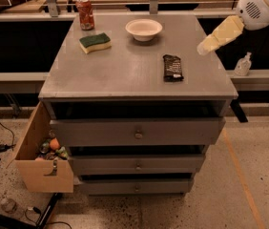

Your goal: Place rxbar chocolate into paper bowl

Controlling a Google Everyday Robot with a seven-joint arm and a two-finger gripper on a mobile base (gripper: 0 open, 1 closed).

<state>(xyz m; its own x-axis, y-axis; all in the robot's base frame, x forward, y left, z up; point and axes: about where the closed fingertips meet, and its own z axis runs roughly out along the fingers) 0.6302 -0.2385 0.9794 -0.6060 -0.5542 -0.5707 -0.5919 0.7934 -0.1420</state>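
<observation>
Dominating the view: grey metal cabinet [125, 75] with a flat top and three drawers, each with a small round knob, on a speckled floor [249, 194] crossed by an orange line. Leaning at its lower left side: open cardboard box [39, 175], small colourful items inside, too small to name.

Entering from the upper right corner: white robot arm [263, 4] with a round vented grille, ending in a cream-coloured gripper [210, 41]. Seen over the cabinet's right edge, angled down and to the left, touching none of the things on the top. Open or closed: cannot tell.

Near the back of the top, roughly centre: paper bowl [144, 29], off-white, upright. Near it on the left: green-and-yellow sponge [95, 42], green face up.

Right of centre on the top, nearer the front and well apart from the bowl: rxbar chocolate [173, 67], lying flat, long side running front to back. Dark wrapper with white lettering, too blurred to read. Lies below and left of the gripper tip in the view, apart from it.

At the back left corner, just behind the sponge: red soda can [85, 14], upright, label not legible. Beyond the cabinet's right side, on a lower ledge: small clear bottle [243, 65], any label unreadable.
</observation>
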